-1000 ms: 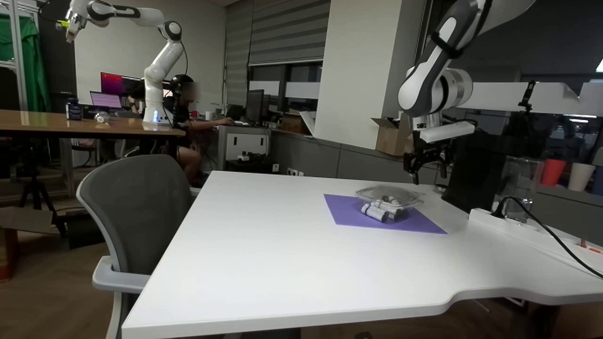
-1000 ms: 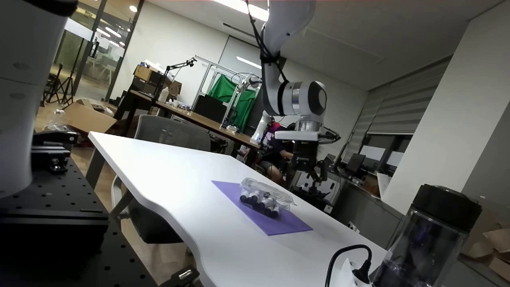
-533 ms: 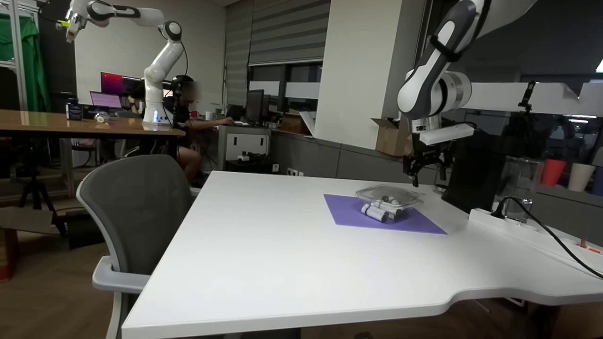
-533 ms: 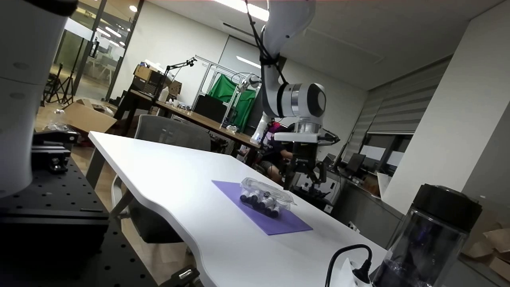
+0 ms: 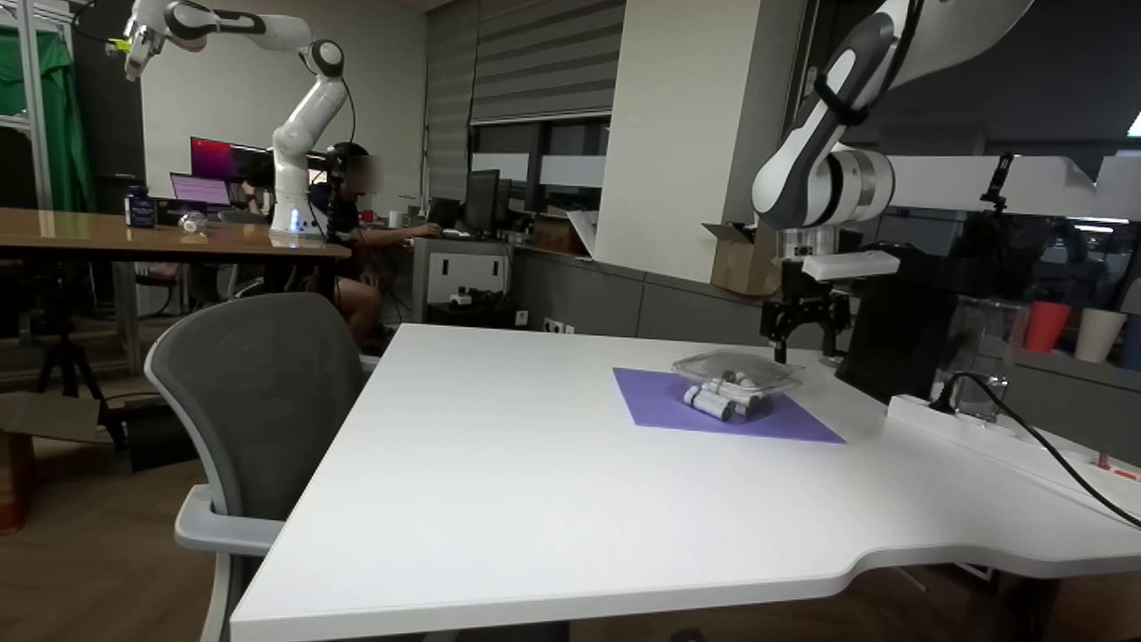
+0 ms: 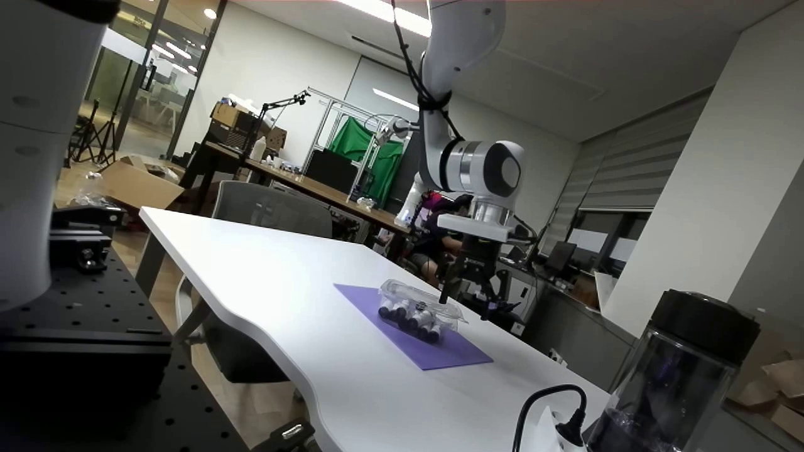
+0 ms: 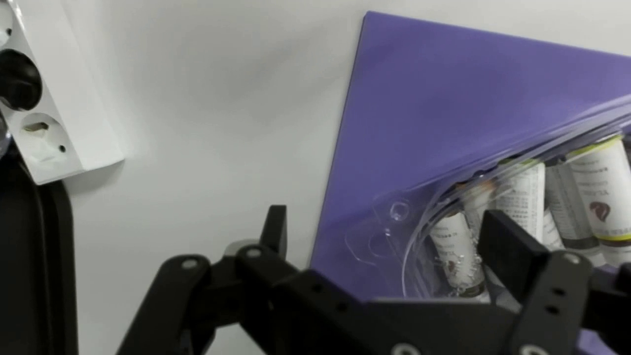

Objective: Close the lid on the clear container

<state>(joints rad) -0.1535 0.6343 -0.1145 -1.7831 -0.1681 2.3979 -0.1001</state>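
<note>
The clear container sits on a purple mat, with several white vials inside. In both exterior views its clear lid lies slanted over the vials, raised at one side; the container also shows in an exterior view. In the wrist view two clear corner tabs of the container show apart from each other. My gripper is open and empty, above the container's far end. It also shows in an exterior view. In the wrist view one finger is over the vials, the other over the white table beside the mat.
A white power strip with a black plug and cable lies along the table side. A black box stands close behind the gripper. A clear bottle with black lid stands near the strip. A chair is at the table's edge.
My gripper has come down and, in an exterior view, slightly toward the container. The wrist has tilted and turned a little. The container, lid and mat have not moved.
</note>
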